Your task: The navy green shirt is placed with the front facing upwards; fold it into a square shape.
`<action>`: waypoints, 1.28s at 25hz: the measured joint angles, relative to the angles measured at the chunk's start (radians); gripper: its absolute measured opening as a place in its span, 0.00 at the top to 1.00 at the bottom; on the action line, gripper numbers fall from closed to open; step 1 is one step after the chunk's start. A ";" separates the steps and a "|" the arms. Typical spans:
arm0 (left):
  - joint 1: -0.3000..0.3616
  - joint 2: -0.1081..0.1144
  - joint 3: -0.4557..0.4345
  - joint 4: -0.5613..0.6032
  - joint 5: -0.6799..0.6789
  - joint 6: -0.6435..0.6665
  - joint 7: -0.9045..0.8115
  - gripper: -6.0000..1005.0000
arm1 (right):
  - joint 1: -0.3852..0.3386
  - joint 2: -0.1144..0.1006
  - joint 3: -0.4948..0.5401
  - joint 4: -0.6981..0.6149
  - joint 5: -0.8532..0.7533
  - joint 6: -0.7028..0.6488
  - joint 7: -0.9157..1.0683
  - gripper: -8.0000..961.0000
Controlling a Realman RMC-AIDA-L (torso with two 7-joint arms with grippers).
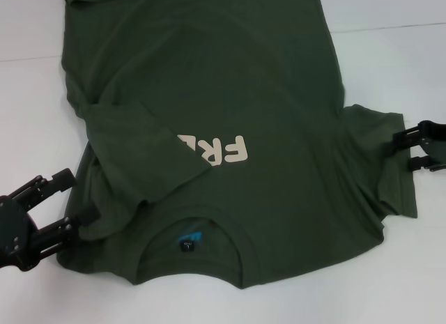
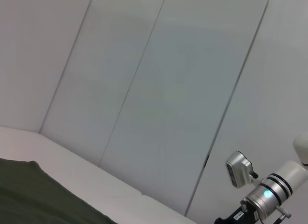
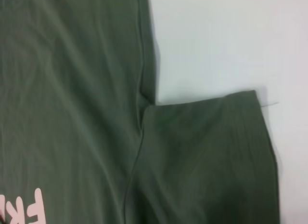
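Observation:
The navy green shirt [image 1: 230, 80] lies flat on the white table, front up, collar [image 1: 191, 230] nearest me. Its left sleeve [image 1: 143, 157] is folded in over the chest and hides part of the cream print [image 1: 226, 150]. The right sleeve [image 1: 376, 157] lies spread out flat; in the right wrist view the right sleeve [image 3: 211, 156] shows beside the shirt's body [image 3: 72, 98]. My left gripper [image 1: 75, 198] is open at the shirt's left shoulder edge, its fingers held above the cloth. My right gripper [image 1: 405, 150] is open at the right sleeve's outer hem.
White table [image 1: 390, 268] surrounds the shirt on the left, right and front. The shirt's hem runs out of the head view at the far side. The left wrist view shows pale wall panels [image 2: 159, 89], a corner of the shirt [image 2: 33, 195] and the right arm [image 2: 269, 192].

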 joint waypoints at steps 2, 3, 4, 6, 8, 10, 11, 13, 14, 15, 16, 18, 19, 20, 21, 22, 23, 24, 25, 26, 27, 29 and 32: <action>0.000 0.000 0.000 0.000 0.000 -0.001 0.000 0.16 | 0.004 0.004 -0.005 0.004 0.000 0.010 0.000 0.30; 0.000 0.000 0.000 0.000 0.000 -0.001 0.000 0.16 | 0.005 0.005 -0.007 0.005 0.000 0.014 0.000 0.30; 0.000 0.000 0.000 0.000 0.000 -0.001 0.000 0.16 | 0.006 0.006 -0.010 0.006 0.000 0.016 0.000 0.31; 0.000 0.000 0.000 0.001 0.000 -0.001 0.000 0.16 | 0.007 0.008 -0.011 0.008 0.000 0.021 0.000 0.31; 0.001 0.000 0.000 0.002 0.000 -0.002 0.000 0.16 | 0.008 0.012 -0.013 0.008 0.000 0.024 0.000 0.31; 0.001 0.000 0.000 0.002 0.000 -0.002 0.000 0.16 | 0.008 0.015 -0.019 0.009 0.000 0.030 0.000 0.31; 0.001 0.000 0.000 0.002 0.000 -0.002 0.000 0.16 | 0.008 0.016 -0.022 0.009 0.000 0.034 0.001 0.31; 0.001 0.000 0.000 0.002 0.000 -0.002 0.000 0.16 | 0.008 0.019 -0.027 0.011 0.000 0.042 0.001 0.31; 0.001 0.000 0.000 0.002 0.000 -0.002 0.000 0.16 | 0.008 0.019 -0.027 0.011 0.000 0.042 0.001 0.31; 0.001 0.000 0.000 0.001 0.000 -0.002 0.000 0.16 | 0.008 0.020 -0.030 0.011 0.000 0.045 0.002 0.31; 0.001 0.000 0.000 0.002 0.000 -0.002 0.000 0.16 | 0.008 0.020 -0.032 0.011 0.000 0.046 0.002 0.31; 0.001 0.000 0.000 0.001 0.000 -0.002 0.000 0.16 | 0.008 0.020 -0.036 0.011 0.000 0.047 0.004 0.31; 0.001 0.000 0.000 0.001 0.000 -0.002 0.000 0.16 | 0.008 0.020 -0.037 0.011 0.000 0.047 0.004 0.31; 0.000 0.001 0.000 0.001 0.000 -0.002 0.000 0.16 | 0.008 0.020 -0.037 0.011 0.000 0.046 0.004 0.31; 0.000 0.001 0.000 0.000 0.000 -0.002 0.000 0.16 | 0.008 0.020 -0.038 0.011 0.000 0.044 0.002 0.32; -0.001 0.001 0.000 0.000 0.000 -0.002 0.000 0.16 | 0.008 0.020 -0.039 0.011 0.000 0.042 -0.001 0.34; -0.001 0.002 0.000 0.000 0.000 -0.002 0.000 0.16 | 0.009 0.020 -0.040 0.009 0.000 0.038 -0.004 0.36; -0.001 0.002 0.000 0.000 0.000 -0.002 0.000 0.16 | 0.009 0.020 -0.040 0.009 0.000 0.038 -0.004 0.37; -0.001 0.002 0.000 0.000 0.000 -0.002 0.000 0.16 | 0.010 0.021 -0.041 0.009 -0.001 0.037 -0.004 0.39; -0.001 0.002 0.000 0.000 0.000 -0.002 0.000 0.16 | 0.011 0.021 -0.043 0.008 -0.001 0.036 -0.004 0.41; -0.001 0.002 0.000 0.000 0.000 -0.002 0.000 0.16 | 0.011 0.021 -0.044 0.007 -0.001 0.036 -0.003 0.43; -0.002 0.002 0.000 0.000 0.000 -0.002 0.000 0.16 | 0.011 0.021 -0.047 0.005 -0.001 0.033 -0.001 0.46; -0.003 0.002 0.000 0.000 0.000 -0.002 0.000 0.16 | 0.012 0.020 -0.047 0.004 -0.001 0.029 0.000 0.62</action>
